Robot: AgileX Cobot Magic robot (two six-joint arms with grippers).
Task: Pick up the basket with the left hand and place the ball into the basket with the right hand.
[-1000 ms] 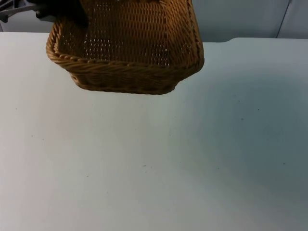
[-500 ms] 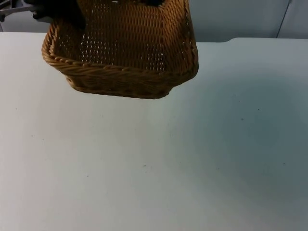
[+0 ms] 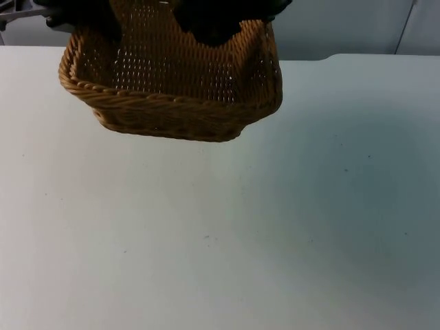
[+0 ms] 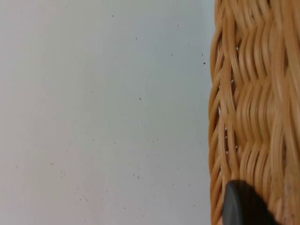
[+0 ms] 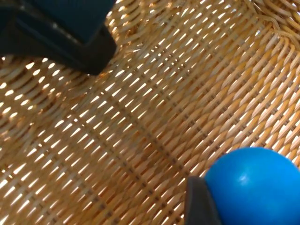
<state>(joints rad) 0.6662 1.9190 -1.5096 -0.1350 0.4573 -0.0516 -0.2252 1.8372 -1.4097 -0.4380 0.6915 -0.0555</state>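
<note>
Now holds the wicker basket (image 3: 172, 113) up with the left gripper (image 3: 96, 17), at the far left part of the white table (image 3: 275, 227), close before the grey partition wall (image 3: 344, 27). Hangs a little tilted, with the near rim turned towards the top camera and a soft shadow on the table under and to the right of it. Clamps the basket's left wall between the left claw's fingers: in the left wrist view, presses one black fingertip (image 4: 243, 206) against the outer weave of the wall (image 4: 253, 93), beside the bare table top (image 4: 103, 117). In the right wrist view, shows the other dark part of this claw (image 5: 61, 28) on the inner side, over the woven floor (image 5: 140, 117), with light coming through the gaps of the weave.

Reaches with the right gripper (image 3: 216, 24) from above into the open basket, near its back wall. Pinches the blue ball (image 5: 255, 187) in the right claw, with one black finger pad (image 5: 199, 204) touching the ball's side. Keeps the ball above the basket's floor, inside the walls; whether it touches the floor, cannot tell.
</note>
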